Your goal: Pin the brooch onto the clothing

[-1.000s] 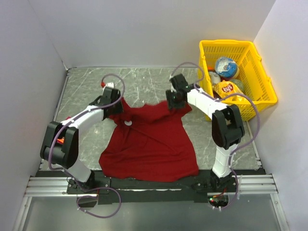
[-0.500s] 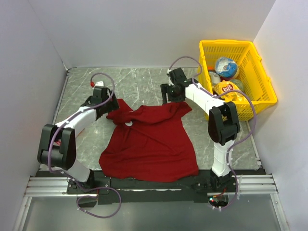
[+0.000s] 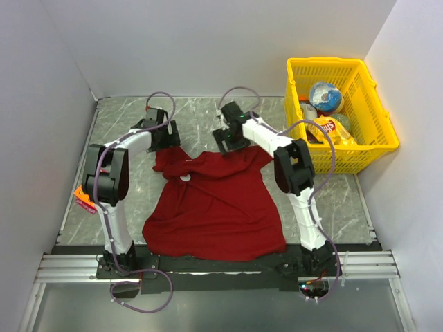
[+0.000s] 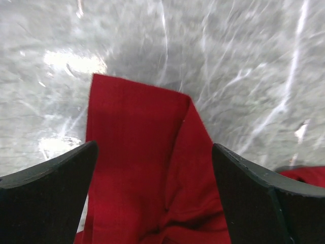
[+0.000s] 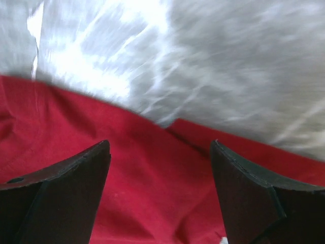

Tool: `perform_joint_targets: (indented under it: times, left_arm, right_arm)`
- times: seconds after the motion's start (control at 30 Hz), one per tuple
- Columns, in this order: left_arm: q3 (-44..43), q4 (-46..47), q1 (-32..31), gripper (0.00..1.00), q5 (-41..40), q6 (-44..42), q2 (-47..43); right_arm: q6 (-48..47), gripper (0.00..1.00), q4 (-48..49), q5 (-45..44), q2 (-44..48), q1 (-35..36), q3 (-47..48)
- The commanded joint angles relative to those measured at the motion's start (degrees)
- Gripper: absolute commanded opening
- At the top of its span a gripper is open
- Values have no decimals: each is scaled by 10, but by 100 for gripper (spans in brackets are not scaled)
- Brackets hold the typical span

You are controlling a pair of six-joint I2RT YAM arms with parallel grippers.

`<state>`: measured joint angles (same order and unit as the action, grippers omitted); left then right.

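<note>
Mostly the risk lies with the tiny round whitish brooch (image 3: 184, 177). It sits on the dark-red short-sleeved T-shirt (image 3: 214, 207) just below the neckline, towards the left arm's side and apart from both grippers. It is too small in the overhead view to tell whether it is fastened through the cloth or only lying loose on it. If loose, any tug at the shirt's far edge could send it sliding into a crease or off onto the grey marbled tabletop (image 3: 201, 114).

The left gripper (image 4: 155, 147) hangs with its jaws spread wide over a folded sleeve flap, pinching nothing. The right gripper (image 5: 160, 145) is likewise spread above the shirt's far edge by the other sleeve, with nothing between its fingers. Either one closing where it is would catch only fabric and drag the shirt. If they go for the disc itself, broad fingers on soft cloth would likely gather fabric with it or flick it away.

The shirt lies spread out, neck towards the far side and bottom hem near the arm bases. Its left-side sleeve is doubled over, and shallow wrinkles run around the collar. The brooch shows as a pale dot against the red.
</note>
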<state>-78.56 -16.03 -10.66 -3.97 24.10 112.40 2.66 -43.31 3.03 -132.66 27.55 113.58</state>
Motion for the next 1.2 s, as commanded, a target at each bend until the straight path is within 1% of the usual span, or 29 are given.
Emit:
perform_joint_targets:
  times: [0.0,0.03,0.1,0.13,0.17,0.2,0.23,0.3,0.33,0.4,0.43,0.5,0.57,0.7,0.83,0.93,1.07,1.17]
  left_arm:
    - [-46,-39,-13,98,2,-20,27]
    - [-49,-45,-16,95,-18,-19,33]
    - [-57,-57,-19,93,-24,-18,46]
    - [-58,-56,-19,85,-24,-16,49]
    - [-58,-56,-19,79,-30,-14,55]
    - [-61,-61,-19,74,-34,-14,59]
    - [-62,-65,-19,66,-39,-12,62]
    - [-60,-61,-19,54,-51,-10,67]
    - [-57,-59,-19,39,-50,-9,67]
    - [-60,-55,-19,21,-43,-8,71]
    - [-61,-56,-19,2,-45,-7,75]
    - [-65,-59,-20,1,-53,-7,77]
    - [-60,-52,-17,1,-64,-7,63]
    - [-28,-31,-7,1,-77,1,16]
    - [-9,-18,14,1,-82,7,-27]
    - [-4,-16,21,1,-81,9,-35]
    - [-3,-19,24,1,-79,13,-44]
    - [-4,-22,26,1,-78,12,-51]
  right_arm:
    - [-47,86,-50,-68,-21,43,60]
    - [-36,86,-59,-79,-29,44,81]
    - [-13,87,-72,-102,-30,39,90]
    - [-1,87,-53,-94,-21,35,65]
    - [6,87,-40,-84,-9,23,48]
    - [12,87,-26,-73,16,17,12]
    - [16,87,1,-64,27,11,-3]
    - [9,87,15,-44,43,2,-15]
    - [-2,86,5,-35,41,2,-6]
    - [-11,87,-3,-34,28,9,15]
    - [-14,87,-15,-34,23,10,23]
    - [-4,87,-29,-42,5,10,43]
    - [-5,87,-29,-40,2,8,39]
    - [14,86,-6,-70,23,2,1]
    - [38,86,34,-54,56,-23,-34]
    - [46,85,24,-68,50,-31,-20]
    - [50,84,-5,-92,9,-34,17]
    - [65,84,11,-95,11,-36,5]
